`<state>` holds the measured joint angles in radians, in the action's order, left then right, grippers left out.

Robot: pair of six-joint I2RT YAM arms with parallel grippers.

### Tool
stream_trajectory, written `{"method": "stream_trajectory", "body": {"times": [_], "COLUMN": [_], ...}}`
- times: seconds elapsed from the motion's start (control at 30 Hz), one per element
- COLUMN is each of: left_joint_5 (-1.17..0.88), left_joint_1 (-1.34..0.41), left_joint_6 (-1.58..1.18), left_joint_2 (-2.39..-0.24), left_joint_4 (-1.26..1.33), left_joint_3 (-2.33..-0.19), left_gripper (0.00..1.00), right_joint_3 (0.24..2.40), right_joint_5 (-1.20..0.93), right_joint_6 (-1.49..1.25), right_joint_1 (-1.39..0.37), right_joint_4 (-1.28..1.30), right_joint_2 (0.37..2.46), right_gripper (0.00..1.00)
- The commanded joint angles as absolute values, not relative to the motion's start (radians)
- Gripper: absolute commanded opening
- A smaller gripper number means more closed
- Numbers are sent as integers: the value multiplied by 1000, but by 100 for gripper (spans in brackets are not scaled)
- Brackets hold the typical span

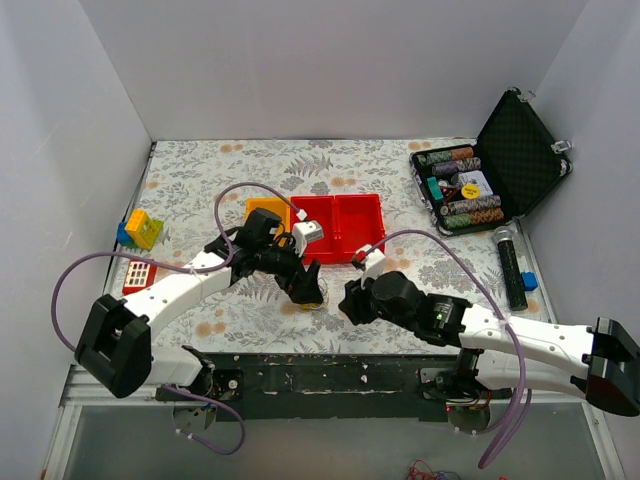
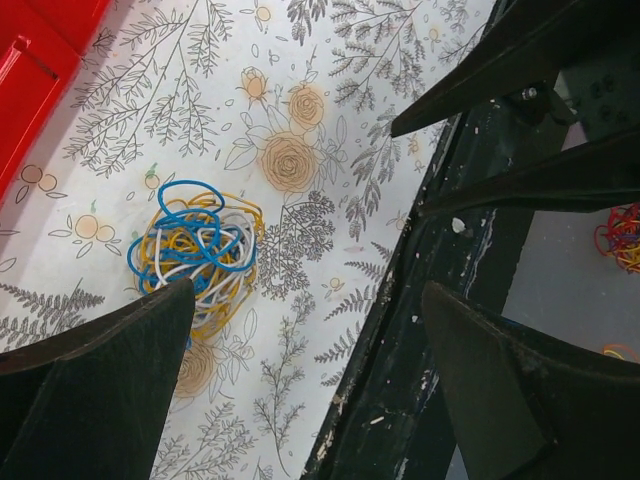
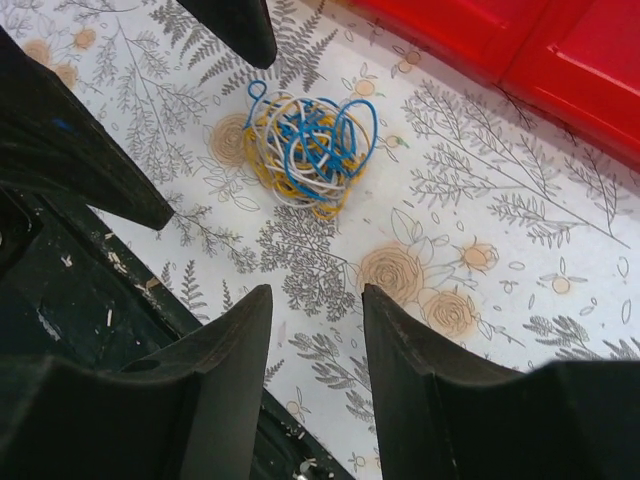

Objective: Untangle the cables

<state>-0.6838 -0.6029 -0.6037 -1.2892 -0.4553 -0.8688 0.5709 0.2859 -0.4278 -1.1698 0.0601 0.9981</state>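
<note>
Cables (image 2: 195, 250) lie as one small knotted clump of blue, yellow and whitish strands on the flowered worktop (image 1: 200, 175), nearer the red tray behind than its dark front edge. No strand has been drawn out yet, so the untangling looks barely begun. The left gripper (image 2: 305, 295) hangs low over the spot with its jaws spread wide and nothing between them. Its finger tips are still above the wires and do not touch them. That wide spread probably serves to straddle or pin the bundle rather than to pick out a single wire. The right gripper (image 3: 315, 300) faces the clump from the opposite side, a little way off. Its jaws are parted by a narrower gap and likewise hold nothing, a setting better suited to nipping one thin loop. The two arms seem placed head to head so that each can take a different part of the knot and draw it apart. The loose blue loops standing out at the clump's rim look like the easiest hold. Wires this fine may slip from the pads, or the whole clump may drag along.
</note>
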Motion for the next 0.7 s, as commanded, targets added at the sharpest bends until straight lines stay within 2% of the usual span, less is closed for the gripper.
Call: {"method": "stream_trajectory", "body": {"times": [0.0, 0.13, 0.27, 0.47, 0.57, 0.67], "left_joint_5": [-638, -583, -578, -526, -525, -546], "left_joint_1": [-626, -644, -649, -666, -664, -666], "left_joint_6": [-581, -592, -606, -571, -568, -580], "left_joint_2": [-1336, -1411, -1489, -1555, -1582, -1585], "left_joint_4": [-387, -380, -370, -307, -296, -261], "left_joint_3": [-905, -931, -972, -974, -970, -956], "left_gripper": [98, 98, 85, 76, 67, 53], "right_joint_3": [535, 502, 499, 522, 528, 523], "right_joint_5": [347, 360, 371, 367, 370, 368], "right_joint_6": [-491, -514, -517, -509, -511, -511], "right_joint_1": [-1164, -1161, -1158, -1155, -1155, -1155], "right_joint_4": [121, 124, 126, 141, 146, 144], "right_joint_2": [942, 878, 845, 850, 844, 835], "right_gripper": [49, 46, 43, 37, 33, 29]}}
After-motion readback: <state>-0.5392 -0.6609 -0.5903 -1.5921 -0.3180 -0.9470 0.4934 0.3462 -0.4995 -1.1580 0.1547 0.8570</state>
